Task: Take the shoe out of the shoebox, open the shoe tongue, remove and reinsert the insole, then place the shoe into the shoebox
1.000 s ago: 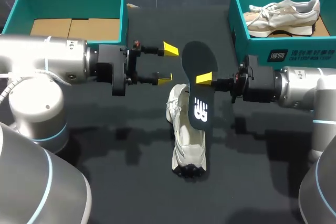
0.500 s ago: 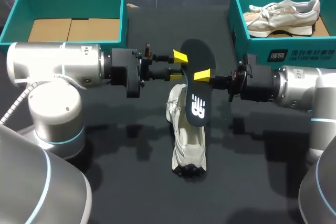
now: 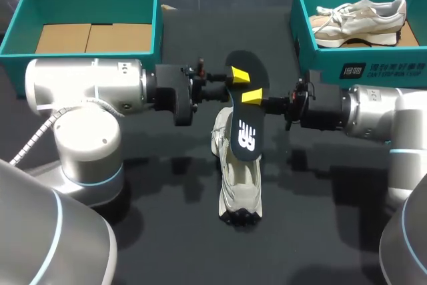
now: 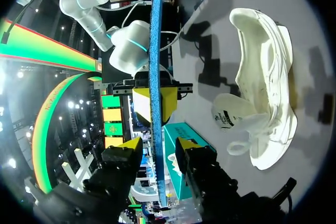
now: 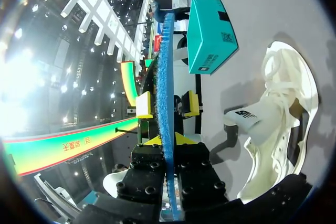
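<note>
Black on its printed face and blue along its rim, the insole hangs on edge just above the white sneaker, which sits upright on the dark table. The right gripper has its fingers pinched narrowly on the insole's two faces, near the middle of its length. That grip keeps the insole stiff and leaves the end towards the shoe's mouth free.

The left gripper straddles the same insole, its fingers spread to either side with a gap showing on both (so not yet gripping). It looks placed to take a second hold, probably to steady or pass the insole before it goes back in.

The empty teal shoebox waits well apart, beyond the left arm.
</note>
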You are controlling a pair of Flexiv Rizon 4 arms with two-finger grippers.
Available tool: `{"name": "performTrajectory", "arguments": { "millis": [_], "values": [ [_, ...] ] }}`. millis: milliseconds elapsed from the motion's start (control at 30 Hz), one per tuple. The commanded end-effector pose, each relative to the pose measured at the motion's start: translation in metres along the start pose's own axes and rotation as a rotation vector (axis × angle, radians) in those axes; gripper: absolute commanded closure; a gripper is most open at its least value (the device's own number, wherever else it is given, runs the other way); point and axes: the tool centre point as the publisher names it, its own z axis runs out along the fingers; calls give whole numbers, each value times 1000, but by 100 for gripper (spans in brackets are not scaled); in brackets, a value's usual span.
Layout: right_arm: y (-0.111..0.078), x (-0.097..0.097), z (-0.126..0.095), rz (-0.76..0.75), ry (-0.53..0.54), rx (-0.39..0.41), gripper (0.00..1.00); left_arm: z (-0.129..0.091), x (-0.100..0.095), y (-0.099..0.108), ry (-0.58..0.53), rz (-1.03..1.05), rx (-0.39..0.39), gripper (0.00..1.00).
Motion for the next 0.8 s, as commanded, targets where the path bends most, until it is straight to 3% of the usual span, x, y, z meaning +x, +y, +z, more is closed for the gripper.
{"name": "performTrajectory", "arguments": {
  "millis": [33,300,533,800],
  "values": [
    [1,0,2,0,-2,1,100,6,1,-1,4,1,-5,68],
    [2,0,3,4,1,9,100,6,2,-1,9,2,-7,67],
    [2,1,4,8,3,10,100,7,1,-1,12,6,-9,84],
    [2,-1,4,9,4,12,100,7,2,-3,12,7,-9,91]
  ]
}}
